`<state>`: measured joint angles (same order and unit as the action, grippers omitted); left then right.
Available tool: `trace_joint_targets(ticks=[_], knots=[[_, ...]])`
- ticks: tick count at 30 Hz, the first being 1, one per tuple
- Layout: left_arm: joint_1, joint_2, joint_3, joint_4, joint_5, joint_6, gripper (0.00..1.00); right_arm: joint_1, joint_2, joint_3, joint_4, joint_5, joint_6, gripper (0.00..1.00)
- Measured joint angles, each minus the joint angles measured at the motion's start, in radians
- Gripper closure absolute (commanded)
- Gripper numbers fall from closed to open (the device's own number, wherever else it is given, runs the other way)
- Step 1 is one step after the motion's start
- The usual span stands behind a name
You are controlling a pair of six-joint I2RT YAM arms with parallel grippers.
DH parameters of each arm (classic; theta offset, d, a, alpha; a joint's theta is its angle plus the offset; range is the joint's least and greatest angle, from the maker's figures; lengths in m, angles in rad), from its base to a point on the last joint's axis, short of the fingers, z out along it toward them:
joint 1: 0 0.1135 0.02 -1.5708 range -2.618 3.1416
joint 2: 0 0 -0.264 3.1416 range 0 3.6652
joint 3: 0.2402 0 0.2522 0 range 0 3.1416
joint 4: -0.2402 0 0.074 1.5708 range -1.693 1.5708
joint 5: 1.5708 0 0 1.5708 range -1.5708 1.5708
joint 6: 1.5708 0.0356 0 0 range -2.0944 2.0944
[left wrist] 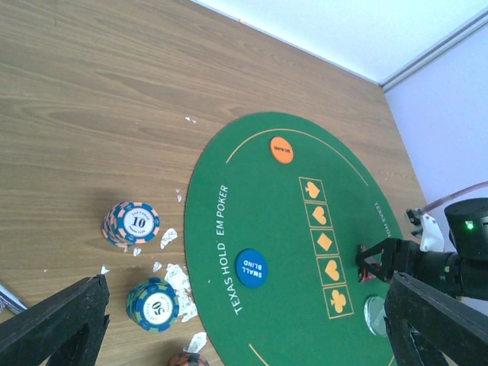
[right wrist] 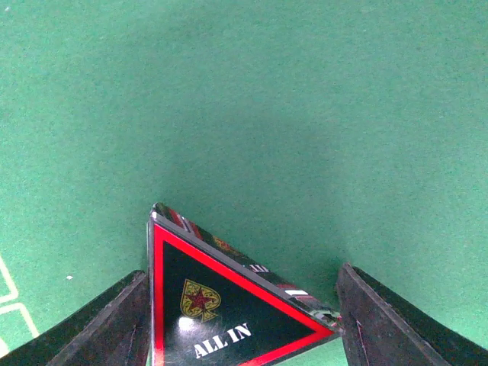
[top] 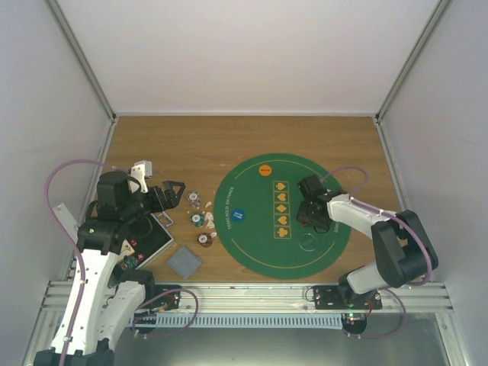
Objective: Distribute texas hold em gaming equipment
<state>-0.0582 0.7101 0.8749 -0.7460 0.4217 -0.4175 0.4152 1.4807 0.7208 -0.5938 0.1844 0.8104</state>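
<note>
My right gripper [top: 311,217] is opening around the red-black triangle marker [right wrist: 229,313], marked ALL IN. It is releasing the marker onto the green mat [top: 252,255], right of the suit boxes. In the right wrist view the marker spans both fingers [right wrist: 99,328]. My left gripper [top: 174,191] is open and empty, above the wood left of the mat. Three chip stacks [top: 195,200] [top: 198,219] [top: 204,239] stand by the mat's left edge. On the mat lie an orange disc [top: 265,169], a blue disc [top: 239,216] and a clear disc [top: 309,242]. Grey-backed cards [top: 184,261] lie at the near left.
A black case [top: 152,232] lies open under my left arm. White scraps [left wrist: 179,278] are scattered around the chip stacks [left wrist: 131,223] [left wrist: 152,303]. Grey walls enclose the wooden table [top: 229,137] on three sides.
</note>
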Motion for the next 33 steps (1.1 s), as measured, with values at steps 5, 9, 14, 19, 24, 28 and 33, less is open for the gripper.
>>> trace_joint_targets(ticks=[5, 9, 14, 19, 24, 28, 33], knots=[[0.000, -0.002, 0.000, 0.000, -0.001, 0.008, 0.01, -0.030, -0.019, -0.018, 0.006, 0.001, 0.021, 0.34], [0.000, -0.002, 0.000, 0.000, -0.003, 0.010, 0.01, -0.045, -0.030, -0.026, 0.003, 0.002, 0.040, 0.32], [0.000, -0.002, 0.001, -0.001, -0.008, 0.010, 0.01, -0.057, -0.059, -0.042, -0.045, 0.013, 0.070, 0.20], [0.000, -0.002, 0.001, -0.001, -0.012, 0.010, 0.01, -0.064, -0.101, -0.052, -0.151, 0.015, 0.103, 0.10], [0.000, -0.002, 0.001, 0.000, -0.012, 0.010, 0.01, -0.064, -0.098, -0.001, -0.240, 0.008, 0.082, 0.06], [0.000, -0.002, 0.001, -0.001, -0.014, 0.010, 0.01, -0.064, -0.095, 0.104, -0.267, 0.001, 0.047, 0.18], [0.000, -0.002, 0.001, -0.001, -0.015, 0.010, 0.01, -0.064, -0.057, 0.150, -0.224, -0.006, -0.012, 0.36]])
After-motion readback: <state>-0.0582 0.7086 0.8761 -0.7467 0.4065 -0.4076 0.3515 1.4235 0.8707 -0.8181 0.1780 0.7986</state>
